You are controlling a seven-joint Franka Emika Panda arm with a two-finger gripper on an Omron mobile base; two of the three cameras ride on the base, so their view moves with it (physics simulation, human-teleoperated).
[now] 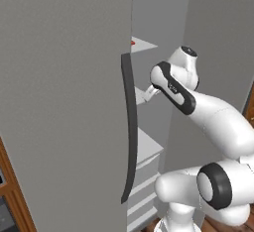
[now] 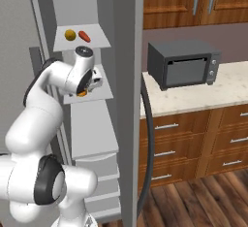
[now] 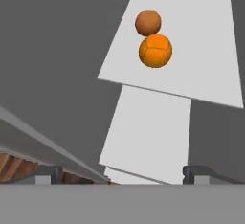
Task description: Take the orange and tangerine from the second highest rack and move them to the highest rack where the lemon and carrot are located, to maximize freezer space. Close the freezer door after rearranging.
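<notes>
Gripper (image 3: 119,173) stands with fingers apart and empty, short of the orange (image 3: 155,50) and tangerine (image 3: 148,22) on the second highest rack (image 3: 206,70); lemon (image 2: 70,35) and carrot (image 2: 85,37) occupy the highest rack (image 2: 99,41); both transfers and shutting the freezer door (image 1: 64,102) appear outstanding.

Simulated kitchen, even flat light. Dark-grey boxy toaster oven (image 2: 183,64) sits on a pale speckled stone countertop (image 2: 213,92). Below it, brown wooden base cabinets with drawers (image 2: 193,143) and silver bar handles. Brown wooden wall cabinets (image 2: 193,0) above. Dull mauve backsplash wall (image 2: 193,31) between. Dark brown wood-plank floor (image 2: 203,199).
</notes>
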